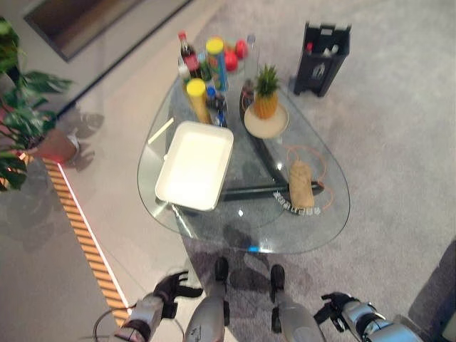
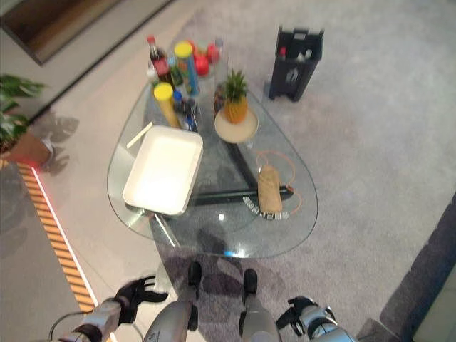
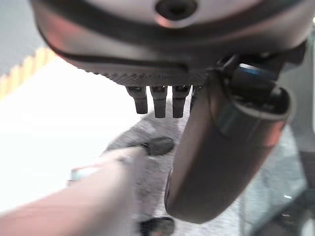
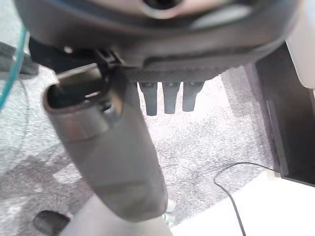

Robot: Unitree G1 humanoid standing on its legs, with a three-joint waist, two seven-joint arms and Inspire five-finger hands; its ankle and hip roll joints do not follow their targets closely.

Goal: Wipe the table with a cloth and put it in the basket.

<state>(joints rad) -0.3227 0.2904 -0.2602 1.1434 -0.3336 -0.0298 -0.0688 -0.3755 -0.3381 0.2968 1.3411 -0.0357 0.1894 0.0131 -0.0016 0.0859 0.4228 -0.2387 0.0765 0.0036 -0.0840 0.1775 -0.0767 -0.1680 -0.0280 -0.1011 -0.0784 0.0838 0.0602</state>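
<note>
A rounded, egg-shaped clear glass table [image 1: 324, 214] stood on pale grey carpet [image 1: 399, 142], its dark metal frame visible through the top. The task's thing, a tan cloth rolled into a stubby, soft-looking bundle [image 1: 301, 184], lay on the glass well beyond both hands' fingers, nearer the right hand's side. Its long axis ran roughly away from the robot, 1 end pointing back toward the fingers, the other toward a small pineapple [image 1: 266, 92] standing on a round beige plate [image 1: 266, 122]. A thin orange cord [image 1: 313, 153] looped around the bundle.

Farther left, ahead of the left hand's fingers, sat a white rectangular tray with rounded corners and a smooth matte inside [image 1: 195, 165]. Past it clustered 2 yellow-lidded cylindrical cans [image 1: 197, 100], a dark bottle with a red cap [image 1: 187, 53] and red round items [image 1: 235, 53]. A black boxy basket with upright dividers [image 1: 322, 48] stood on the carpet beyond the table's far edge.

The left hand [image 1: 174, 288] hung low beside the table's near edge, its dark fingers [image 3: 160, 101] straight and loosely spread, grasping nothing. The right hand [image 1: 336, 308] hung likewise, fingers [image 4: 170, 97] relaxed and released, above the carpet. A potted green leafy plant [image 1: 21, 107] stood well left of the fingers.
</note>
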